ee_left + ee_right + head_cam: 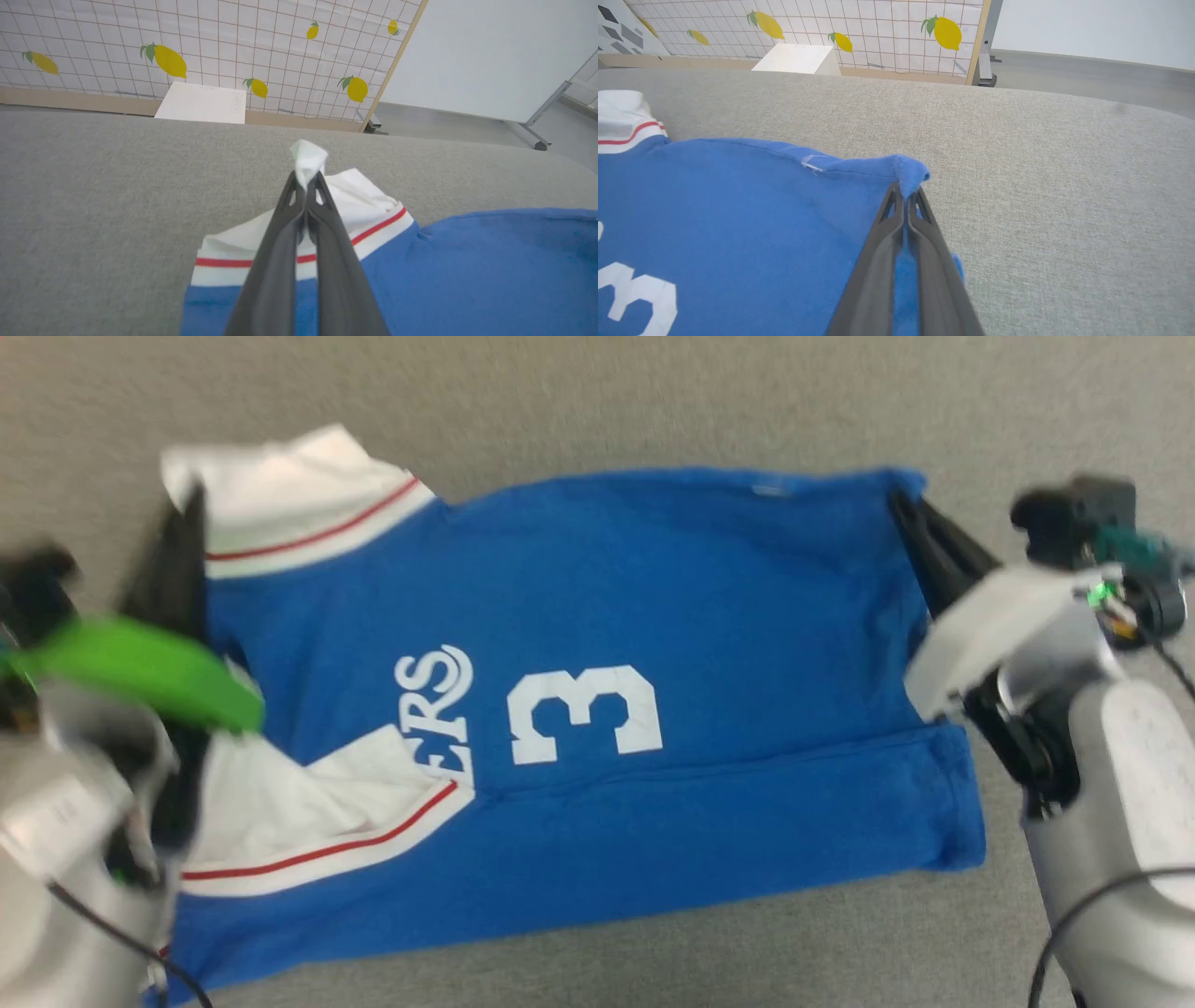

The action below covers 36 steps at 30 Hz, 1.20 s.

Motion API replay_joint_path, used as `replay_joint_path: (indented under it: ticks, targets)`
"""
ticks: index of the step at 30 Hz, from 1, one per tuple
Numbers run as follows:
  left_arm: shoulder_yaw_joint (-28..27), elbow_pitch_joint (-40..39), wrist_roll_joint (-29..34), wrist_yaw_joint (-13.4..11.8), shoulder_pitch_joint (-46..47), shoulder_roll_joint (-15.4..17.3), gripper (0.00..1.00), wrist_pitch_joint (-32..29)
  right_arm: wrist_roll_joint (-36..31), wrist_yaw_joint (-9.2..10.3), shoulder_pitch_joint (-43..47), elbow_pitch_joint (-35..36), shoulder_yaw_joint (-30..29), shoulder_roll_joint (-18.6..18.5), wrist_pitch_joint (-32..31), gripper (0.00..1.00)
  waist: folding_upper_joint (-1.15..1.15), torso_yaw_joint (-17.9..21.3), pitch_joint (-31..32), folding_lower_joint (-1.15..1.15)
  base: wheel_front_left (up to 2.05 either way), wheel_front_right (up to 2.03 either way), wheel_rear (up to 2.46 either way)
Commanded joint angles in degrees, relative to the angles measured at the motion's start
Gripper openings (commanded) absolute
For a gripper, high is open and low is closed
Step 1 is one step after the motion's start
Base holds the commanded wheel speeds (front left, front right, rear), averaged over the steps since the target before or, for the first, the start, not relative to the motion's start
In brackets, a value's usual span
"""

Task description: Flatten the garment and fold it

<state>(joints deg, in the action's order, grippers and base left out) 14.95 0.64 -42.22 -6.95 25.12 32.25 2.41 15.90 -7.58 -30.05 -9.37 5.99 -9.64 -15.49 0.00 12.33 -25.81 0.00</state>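
The garment [597, 709], a bright blue jersey with a white "3", white lettering and red-striped white sleeves at left, lies spread across the grey surface, near edge folded over.

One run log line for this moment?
left end effector: shut on garment white corner | right end effector: shut on blue corner | garment: partly folded
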Motion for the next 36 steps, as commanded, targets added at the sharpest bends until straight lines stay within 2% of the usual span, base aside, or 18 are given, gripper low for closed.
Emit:
replay_joint_path:
  ticks: [1,5,10,17,23,27,28,29,30,31,36]
  targets:
    - [0.1,-0.8,-0.2,-0.4,-3.2,0.2,0.00,0.6,0.7,0.09,1.8,-0.2,-0.4,-0.5,1.2,0.00,0.00,-3.4,6.8,0.00,0.00,0.00,0.00]
    - [0.8,-2.9,-1.4,-1.2,-11.0,-0.3,0.00,1.2,1.1,0.09,6.3,-2.2,-2.4,-1.7,1.3,0.00,0.00,-5.1,10.1,0.00,0.00,0.00,0.00]
    - [1.3,-5.3,-5.4,-1.3,-20.4,-2.0,0.00,1.0,1.4,0.09,10.8,-4.6,-3.3,-4.4,-4.3,0.00,0.00,-6.7,12.3,0.00,0.00,0.00,0.00]
    - [1.9,-4.9,-8.5,-1.8,-28.7,-3.0,0.00,0.5,1.1,0.09,12.9,-6.6,-0.7,-7.2,-12.7,0.00,0.00,-7.2,12.8,0.00,0.00,0.00,0.00]
    - [4.6,-1.6,-8.9,-0.8,-30.2,-3.8,0.00,-1.1,0.9,0.09,13.4,-9.0,0.6,-7.7,-18.2,0.00,0.00,-8.0,12.9,0.00,0.00,0.00,0.00]
    - [6.5,1.8,-8.3,0.0,-29.4,-4.7,0.00,-1.5,1.0,0.09,14.0,-9.8,-0.2,-7.2,-19.6,0.00,0.00,-8.8,13.7,0.00,0.00,0.00,0.00]
    - [6.8,2.5,-8.3,0.2,-29.2,-4.9,0.00,-1.5,1.1,0.09,14.3,-9.7,-0.6,-6.9,-19.6,0.05,0.00,-8.9,13.9,0.00,0.00,0.00,0.00]
    - [7.1,3.3,-8.1,0.5,-28.8,-5.2,0.35,-1.4,1.2,0.09,14.6,-9.5,-1.1,-6.7,-19.2,0.46,0.00,-9.1,14.2,0.00,0.00,0.00,0.00]
    - [7.4,3.8,-8.0,0.7,-28.5,-5.4,0.72,-1.4,1.1,0.09,14.9,-9.2,-1.5,-6.6,-19.0,1.00,0.00,-9.2,14.5,0.00,0.00,0.00,0.00]
    - [7.8,4.2,-7.8,1.1,-28.2,-5.7,1.00,-1.2,1.2,0.09,15.4,-8.8,-2.3,-6.3,-18.7,1.00,0.00,-9.4,14.8,0.00,0.00,0.00,0.00]
    - [8.2,4.4,-4.8,1.3,-26.5,-6.0,1.00,2.7,2.2,0.09,19.3,-3.9,-7.4,-3.6,-16.1,1.00,0.00,-10.4,16.5,0.00,0.00,0.00,0.00]
